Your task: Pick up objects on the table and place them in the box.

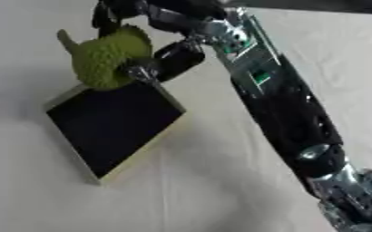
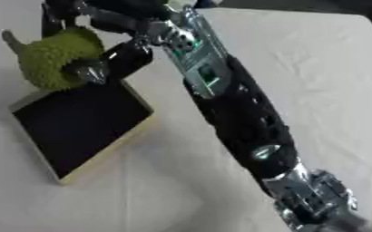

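— Though the arm crosses the whole view, which hand is it?
— The right hand (image 1: pixel 154 56), fingers curled round a bumpy green object (image 1: pixel 106 56) with a stem-like tip, held above the far edge of the box (image 1: pixel 114 124).
— What's inside the box?
— Only a dark interior shows; contents can't be made out.
— Any writing?
— None readable. The box sits on the pale table (image 1: pixel 221 181); the hand's upper part is cut off.

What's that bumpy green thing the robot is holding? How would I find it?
Start at the square box with the dark inside, lying on the pale table. Look just above its far corner, where the right robot hand is curled around a lump. That's the green fruit: knobbly, yellow-green, with a little stem poking out, the biggest green thing here.
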